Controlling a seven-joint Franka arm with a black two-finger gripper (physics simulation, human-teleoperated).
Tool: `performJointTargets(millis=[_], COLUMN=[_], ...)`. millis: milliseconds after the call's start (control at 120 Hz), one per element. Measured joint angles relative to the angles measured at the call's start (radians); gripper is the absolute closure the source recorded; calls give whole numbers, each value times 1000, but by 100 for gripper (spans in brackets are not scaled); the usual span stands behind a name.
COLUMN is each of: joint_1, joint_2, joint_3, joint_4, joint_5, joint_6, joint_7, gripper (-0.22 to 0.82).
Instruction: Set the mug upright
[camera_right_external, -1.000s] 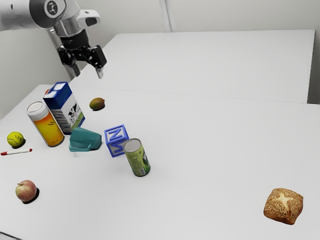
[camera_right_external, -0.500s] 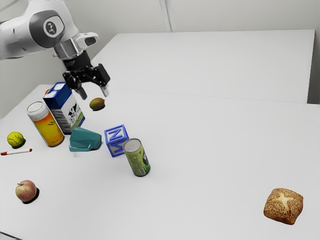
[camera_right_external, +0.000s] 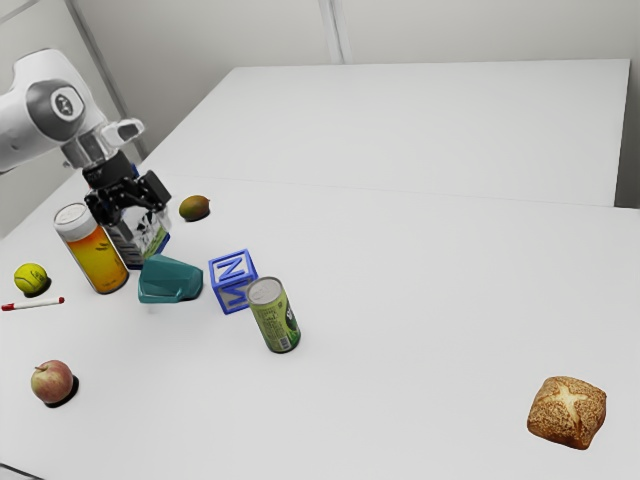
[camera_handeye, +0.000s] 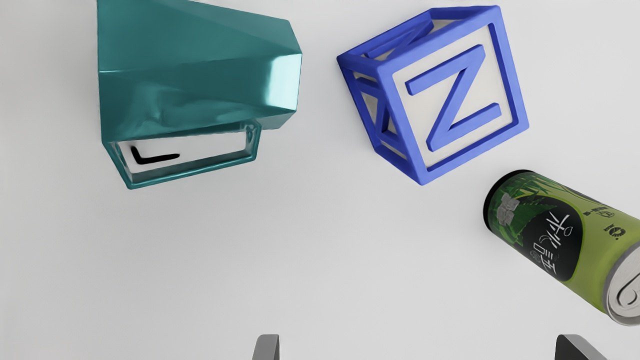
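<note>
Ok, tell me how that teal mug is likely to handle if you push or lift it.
The mug looks stiff, with crisp, flat-faced walls, so it should hardly give when gripped. Those flat faces and the handle jutting from its side would probably check any rolling. Its bright, glossy sheen suggests it could slip.

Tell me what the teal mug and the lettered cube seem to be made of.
The teal mug looks like glossy ceramic, possibly plastic: a facet throws a bright highlight. The lettered cube looks like satin plastic or painted wood: its raised blue edges shade softly.
</note>
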Motion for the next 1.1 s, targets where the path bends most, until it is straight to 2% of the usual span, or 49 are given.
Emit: performJointTargets(millis=[300, 683, 1100], joint_1=[55, 119, 109], joint_2=[75, 162, 249], joint_3=[-1, -4, -4], joint_4=[-5, 10, 71], joint_5=[-4, -7, -20], joint_6=[111, 195, 251], joint_7=[157, 296, 379], gripper=[0, 0, 0])
